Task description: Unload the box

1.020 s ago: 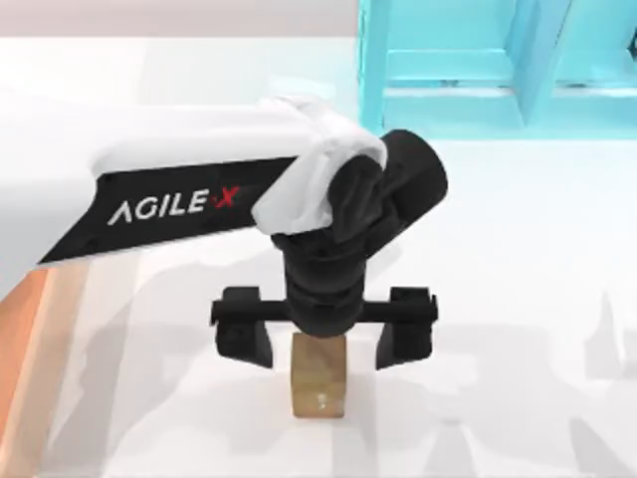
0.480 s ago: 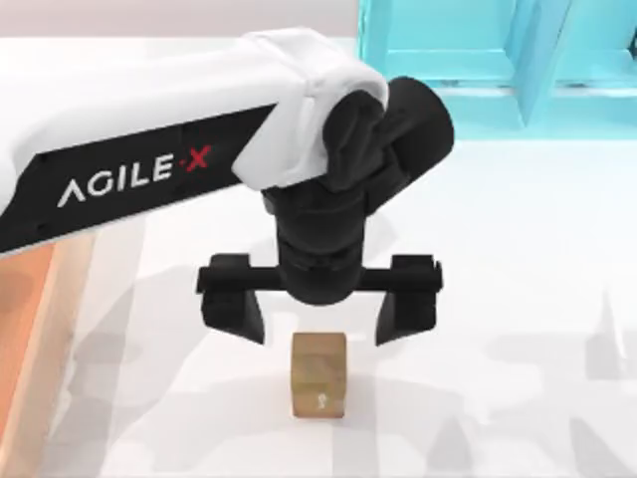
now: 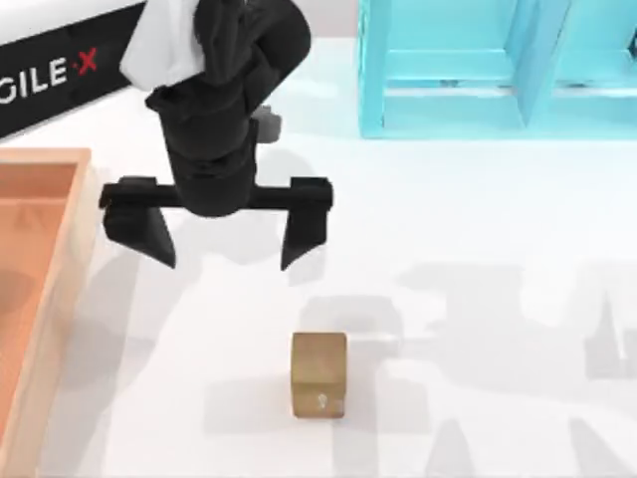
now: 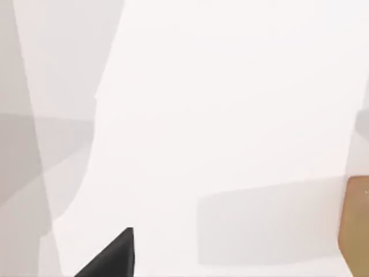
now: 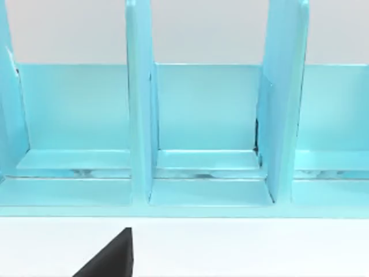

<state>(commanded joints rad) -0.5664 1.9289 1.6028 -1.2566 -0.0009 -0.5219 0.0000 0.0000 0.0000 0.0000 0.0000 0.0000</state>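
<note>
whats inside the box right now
The box shows a bare orange-brown floor in the part in the top view, at the table's left. The rest runs past the picture's edge, unseen. The small tan cube sits outside on the table, with the open left pincer above the table beside the box.

Small tan cube (image 3: 319,374) sits on white table (image 3: 478,319), tiny white mark on its near face. Cube stands alone, well apart from turquoise shelf unit (image 3: 498,65), which sits at the table's far edge, up and right of the cube. Right wrist view: shelf unit (image 5: 202,133) has upright dividers splitting it into open compartments. Cube edge (image 4: 358,225) shows in left wrist view on the table.
</note>
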